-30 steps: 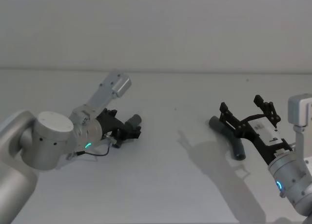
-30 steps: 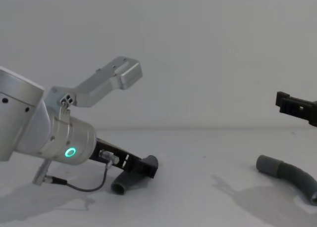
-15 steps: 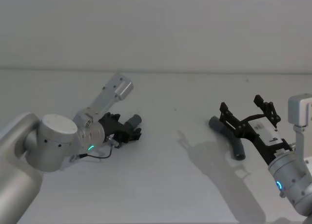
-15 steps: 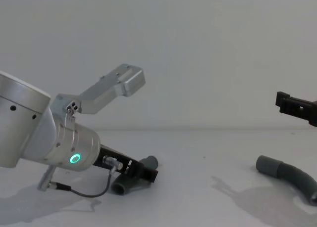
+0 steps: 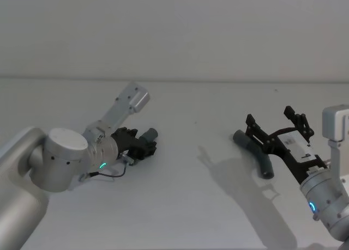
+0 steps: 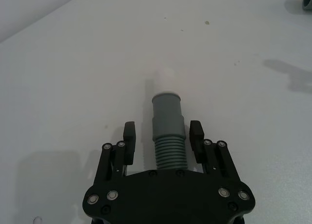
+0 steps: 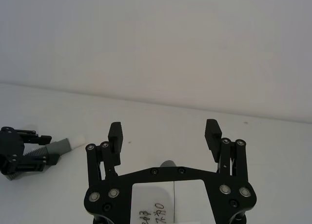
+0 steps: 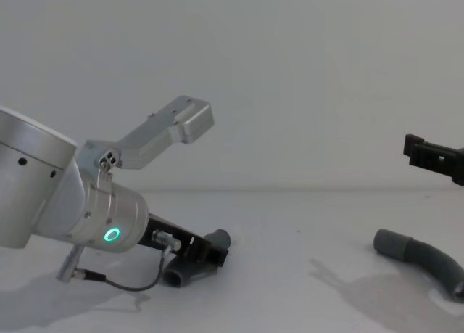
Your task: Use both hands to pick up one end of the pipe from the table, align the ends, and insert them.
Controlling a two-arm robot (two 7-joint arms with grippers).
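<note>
A short grey pipe piece lies on the table at the left, with a ribbed body and a smooth collar. My left gripper is low over it and open, one finger on each side of the ribbed part with small gaps. The same piece pokes out past the gripper in the chest view. At the right lies the longer curved grey piece with a wider end. My right gripper hangs open above it, holding nothing.
The white table runs to a plain wall at the back. A thin black cable loops from the left wrist close to the table. A wide stretch of bare table separates the two pipe pieces.
The left arm has shifted slightly forward and down, bringing its open fingers closer around the short piece. The right arm and the long piece have not moved.
</note>
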